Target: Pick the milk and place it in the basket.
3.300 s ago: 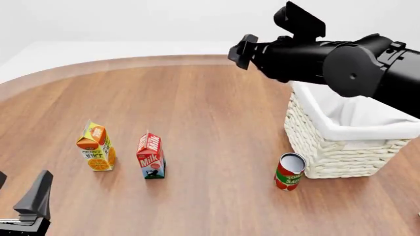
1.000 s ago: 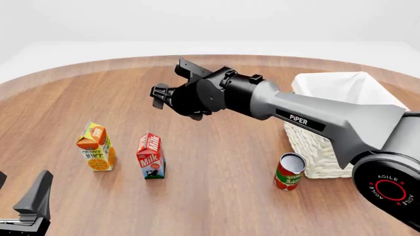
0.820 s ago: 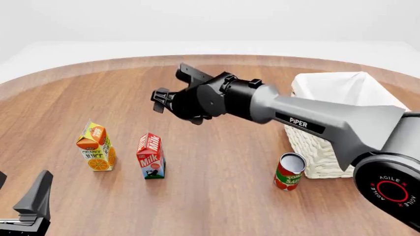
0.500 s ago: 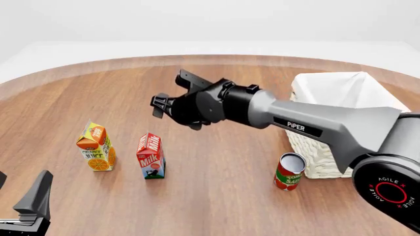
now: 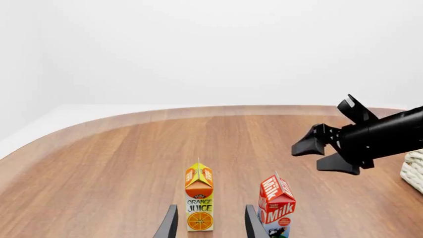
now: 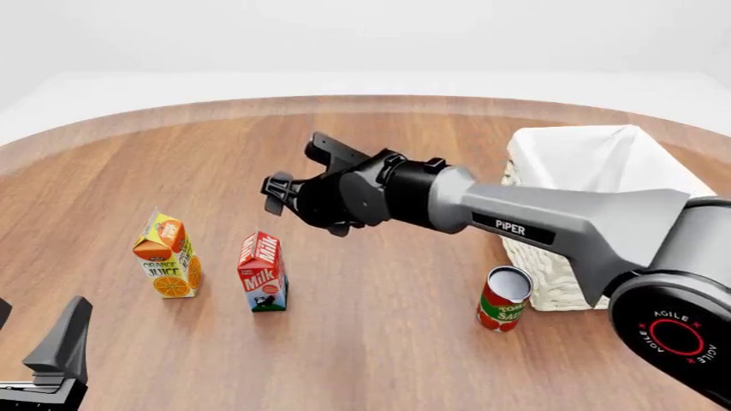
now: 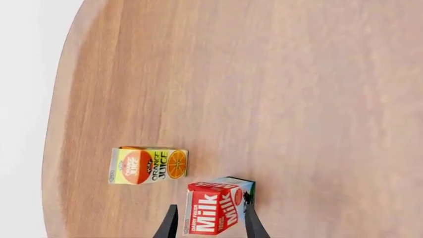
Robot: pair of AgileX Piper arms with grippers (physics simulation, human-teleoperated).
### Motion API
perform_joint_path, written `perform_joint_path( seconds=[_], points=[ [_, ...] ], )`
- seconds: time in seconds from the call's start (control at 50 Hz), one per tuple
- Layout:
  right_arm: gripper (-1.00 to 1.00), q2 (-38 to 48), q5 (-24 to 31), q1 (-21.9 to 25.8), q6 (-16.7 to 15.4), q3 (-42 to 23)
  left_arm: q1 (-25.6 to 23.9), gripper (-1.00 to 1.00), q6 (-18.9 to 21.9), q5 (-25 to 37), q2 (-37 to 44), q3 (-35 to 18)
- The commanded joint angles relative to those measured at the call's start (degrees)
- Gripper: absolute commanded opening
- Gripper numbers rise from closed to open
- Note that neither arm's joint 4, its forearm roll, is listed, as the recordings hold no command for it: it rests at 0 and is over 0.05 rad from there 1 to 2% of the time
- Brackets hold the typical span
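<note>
The milk point(image 6: 263, 272) stands upright on the wooden table, left of centre, with a red top and white "Milk" lettering. My right gripper point(image 6: 300, 171) is open and empty, hovering above and beyond the milk, pointing left and down. In the right wrist view the milk point(image 7: 215, 206) lies in line with the gap between the open fingers point(image 7: 169, 223), still at a distance. The basket point(image 6: 594, 167), whitish wicker with a white liner, stands at the right. My left gripper point(image 6: 32, 330) is open and empty at the near left corner. In the left wrist view the milk point(image 5: 278, 206) is beside its fingers point(image 5: 252, 220).
An orange juice carton point(image 6: 168, 255) stands just left of the milk; the left wrist view shows the orange juice carton point(image 5: 199, 197) in line with the gap between the left fingers. A red tomato can point(image 6: 504, 299) stands in front of the basket. The right arm point(image 6: 537, 218) spans the table above the middle.
My right arm has swung from above the basket leftward across the table and come down a little toward the milk. The left arm and the objects have not moved.
</note>
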Motion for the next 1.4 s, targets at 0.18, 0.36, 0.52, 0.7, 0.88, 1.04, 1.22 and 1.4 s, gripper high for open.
perform_joint_path(
  seconds=[0.18, 0.36, 0.52, 0.7, 0.88, 1.04, 1.22, 1.4],
  points=[
    [1.0, 1.4, -1.4, 1.0, 1.4, 0.1, 0.0, 1.0, 0.0, 0.0, 0.0, 0.0],
    [1.0, 1.8, -1.7, 1.2, 1.8, 0.1, 0.0, 1.0, 0.0, 0.0, 0.0, 0.0],
    [1.0, 2.3, -1.9, 1.2, 2.0, -0.2, 0.0, 1.0, 0.0, 0.0, 0.0, 0.0],
    [1.0, 2.3, -2.7, 1.4, 2.6, 0.7, 0.0, 1.0, 0.0, 0.0, 0.0, 0.0],
    [1.0, 2.5, -3.3, 1.7, 3.0, 1.3, 0.0, 1.0, 0.0, 0.0, 0.0, 0.0],
    [1.0, 2.9, -3.3, 2.1, 3.3, 1.2, 0.0, 1.0, 0.0, 0.0, 0.0, 0.0],
    [1.0, 3.5, -3.2, 2.4, 3.5, 0.7, 0.0, 1.0, 0.0, 0.0, 0.0, 0.0],
    [1.0, 4.1, -3.2, 2.6, 3.7, 0.2, 0.0, 1.0, 0.0, 0.0, 0.0, 0.0]
  ],
)
